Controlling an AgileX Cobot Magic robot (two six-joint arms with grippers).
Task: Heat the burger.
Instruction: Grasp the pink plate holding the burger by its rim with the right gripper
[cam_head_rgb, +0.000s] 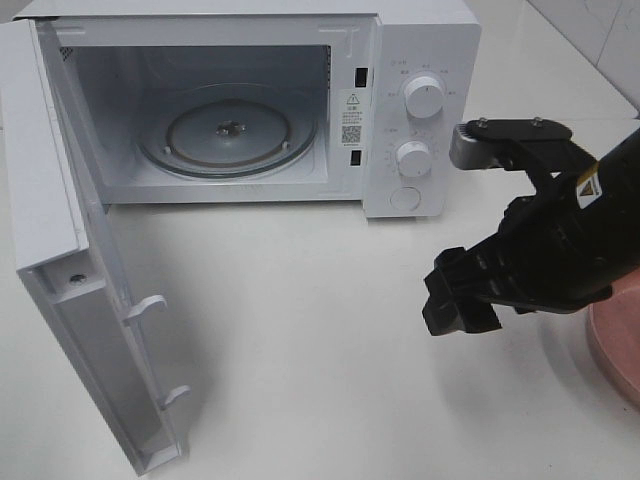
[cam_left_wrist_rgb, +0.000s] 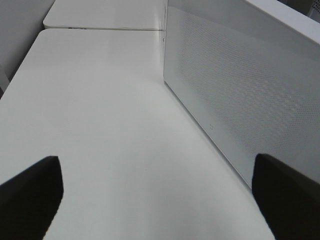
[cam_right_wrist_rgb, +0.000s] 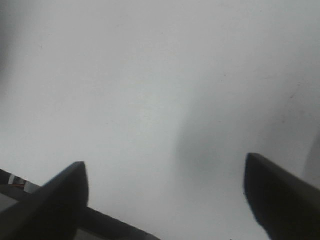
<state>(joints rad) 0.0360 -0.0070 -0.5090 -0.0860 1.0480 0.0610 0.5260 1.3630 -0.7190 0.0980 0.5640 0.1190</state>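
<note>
We see microwave (cam_head_rgb: 440, 50) at 11 o'clock, door (cam_head_rgb: 50, 200) open. Right end effector (cam_head_rgb: 460, 295) at 3, spread wide over desk (cam_head_rgb: 300, 350); left end effector (cam_left_wrist_rgb: 160, 200) wide too. Pink plate (cam_head_rgb: 620, 340) at 4.

The pink plate (cam_head_rgb: 618, 350), at four o'clock from the microwave (cam_head_rgb: 420, 40), was cut off by the frame edge and partly hidden beneath the right arm (cam_head_rgb: 560, 250). Lettering around the dials (cam_head_rgb: 424, 97) was too small to read. The right gripper (cam_right_wrist_rgb: 165, 161) appeared blurred.
</note>
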